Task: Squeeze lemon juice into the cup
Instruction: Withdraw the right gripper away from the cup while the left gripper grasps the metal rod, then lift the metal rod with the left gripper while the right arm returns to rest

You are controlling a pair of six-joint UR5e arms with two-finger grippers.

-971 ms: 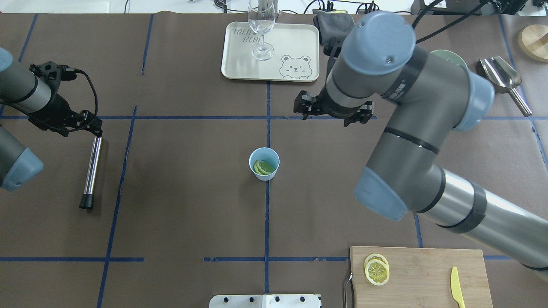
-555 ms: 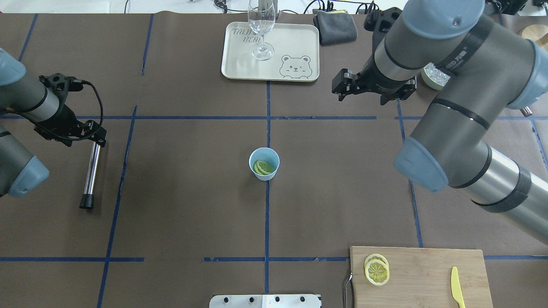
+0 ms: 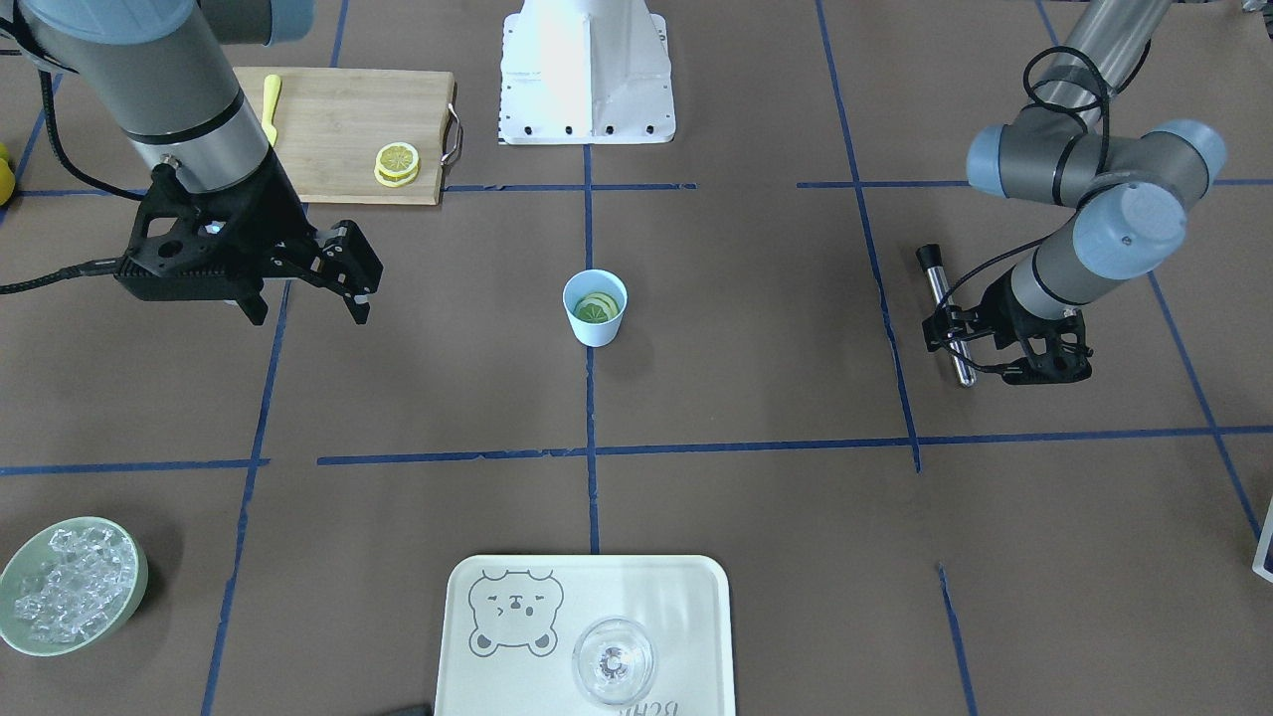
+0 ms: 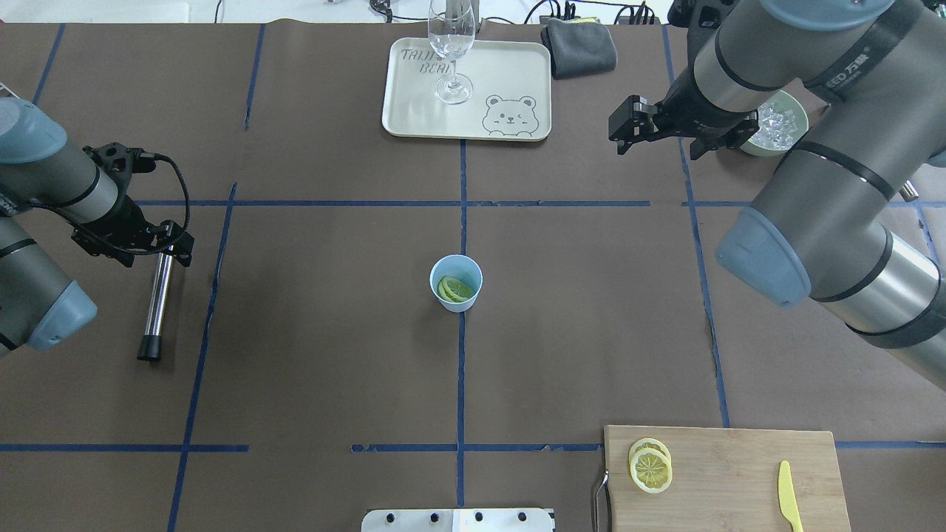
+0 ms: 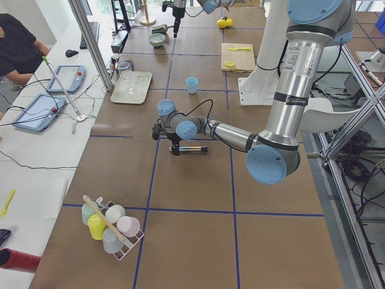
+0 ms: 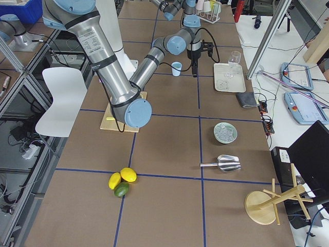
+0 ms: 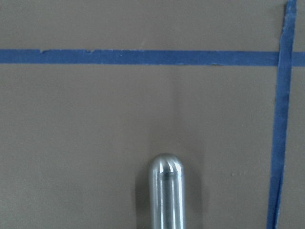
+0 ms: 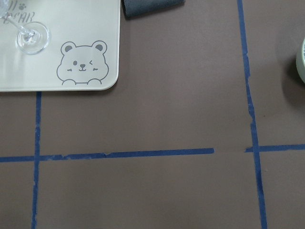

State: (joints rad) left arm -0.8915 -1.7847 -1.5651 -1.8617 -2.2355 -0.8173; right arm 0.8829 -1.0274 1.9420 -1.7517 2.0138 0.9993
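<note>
Inside cup [image 4: 465, 264]: lime [image 4: 454, 289]; right gripper [image 4: 659, 148] spread, empty

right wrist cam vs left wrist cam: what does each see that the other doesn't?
Right wrist only: a corner of the tray with its bear drawing, the foot of the glass, an edge of the dark cloth and a sliver of the bowl at the right border.
Left wrist only: the rounded end of the metal rod, lying flat.
Both: the brown table cover crossed by blue tape lines.
</note>
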